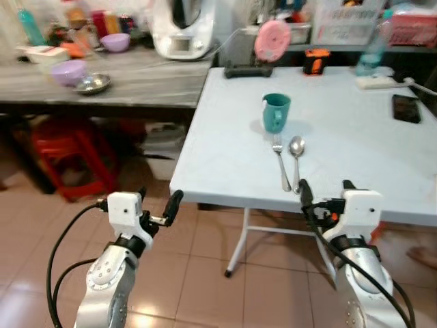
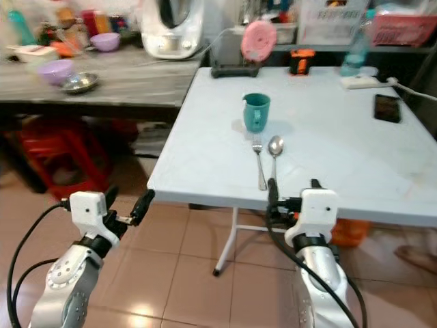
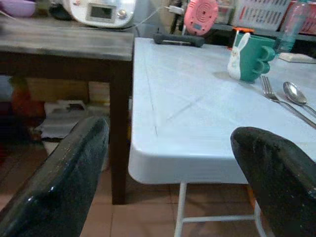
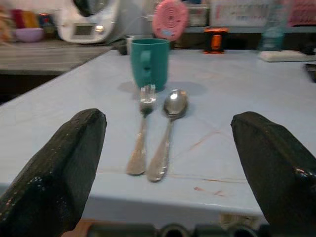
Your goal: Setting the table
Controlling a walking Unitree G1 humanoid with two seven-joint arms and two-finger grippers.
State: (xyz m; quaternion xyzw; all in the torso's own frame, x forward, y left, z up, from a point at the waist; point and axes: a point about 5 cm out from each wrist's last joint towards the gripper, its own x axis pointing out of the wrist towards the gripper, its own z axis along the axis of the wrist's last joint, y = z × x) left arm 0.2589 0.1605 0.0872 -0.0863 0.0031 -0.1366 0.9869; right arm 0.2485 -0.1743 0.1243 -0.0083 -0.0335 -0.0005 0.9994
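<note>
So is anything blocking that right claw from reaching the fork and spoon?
Nothing visible does. The open right gripper faces the fork and spoon across bare table; the green mug stands beyond them.

Even, soft daylight; pale table (image 1: 225, 150) bright, glare patches on floor tiles (image 1: 136, 318). Under-counter area dim. Backgrounds slightly blurred; wrist-view fingers (image 4: 64, 163) fairly sharp.

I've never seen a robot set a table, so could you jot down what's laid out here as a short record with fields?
Surface: white folding table
Cup: teal mug, upright
Cutlery: fork and spoon, side by side in front of the mug
Right end effector: open, at the table's near edge, facing the cutlery
Left end effector: open, off the table's near corner, holding nothing
</note>
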